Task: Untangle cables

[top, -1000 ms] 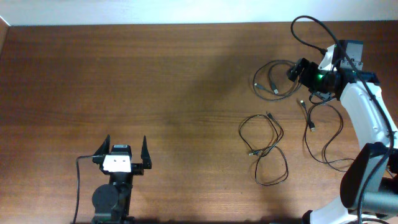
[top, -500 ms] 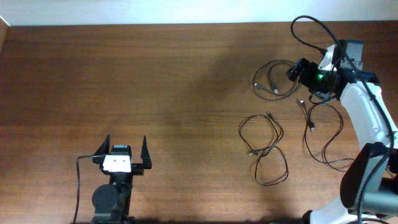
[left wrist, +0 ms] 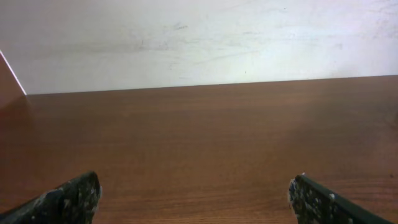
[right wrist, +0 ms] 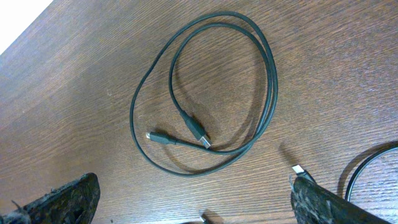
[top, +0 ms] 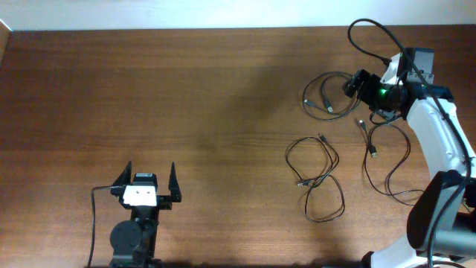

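Cords, overhead: three thin black ones at far right of brown wooden table (top: pixel 186 89). These are coiled cord (top: pixel 328 109), looped cord (top: pixel 325 176) and third cord (top: pixel 373 153), partly hidden by white robot arm (top: pixel 435 134). The left gripper (top: pixel 150 171) is spread wide, holding nothing.
Left wrist: table, white wall (left wrist: pixel 199 37).
Right wrist: right gripper (right wrist: pixel 196 199) wide, fingertips in view; coiled cord ahead, untouched.
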Available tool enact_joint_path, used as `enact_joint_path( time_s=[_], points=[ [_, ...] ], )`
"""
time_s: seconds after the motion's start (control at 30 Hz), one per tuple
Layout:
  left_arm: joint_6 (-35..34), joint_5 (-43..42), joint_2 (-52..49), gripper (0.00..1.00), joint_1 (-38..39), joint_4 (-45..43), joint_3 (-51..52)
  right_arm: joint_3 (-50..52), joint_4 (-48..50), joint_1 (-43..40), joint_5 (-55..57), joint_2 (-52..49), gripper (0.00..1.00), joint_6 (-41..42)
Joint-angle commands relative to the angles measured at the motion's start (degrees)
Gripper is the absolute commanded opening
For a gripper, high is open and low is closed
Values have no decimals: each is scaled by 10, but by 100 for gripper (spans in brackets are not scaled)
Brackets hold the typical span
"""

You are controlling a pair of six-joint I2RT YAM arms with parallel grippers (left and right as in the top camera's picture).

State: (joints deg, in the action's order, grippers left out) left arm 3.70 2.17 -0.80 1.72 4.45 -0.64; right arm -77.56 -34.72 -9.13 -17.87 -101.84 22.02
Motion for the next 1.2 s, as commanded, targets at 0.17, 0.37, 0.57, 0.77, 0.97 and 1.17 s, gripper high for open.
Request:
enact_joint_path(
  time_s=[0.17,0.37,0.57,0.77,0.97,1.17],
  points=[
    [11,2,5,99,-4,2,1,6,-1,38,5,89,98,-6],
    [11,2,5,99,-4,2,1,6,-1,103,5,246,98,-6],
    [11,2,5,99,-4,2,1,6,-3,120,5,403,98,-6],
    [11,2,5,99,-4,2,1,6,-5,120,5,521,98,-6],
    [11,2,5,99,-4,2,1,6,-5,121,5,645,98,-6],
    [11,2,5,99,-4,2,1,6,-7,122,5,738,98,-6]
  ],
)
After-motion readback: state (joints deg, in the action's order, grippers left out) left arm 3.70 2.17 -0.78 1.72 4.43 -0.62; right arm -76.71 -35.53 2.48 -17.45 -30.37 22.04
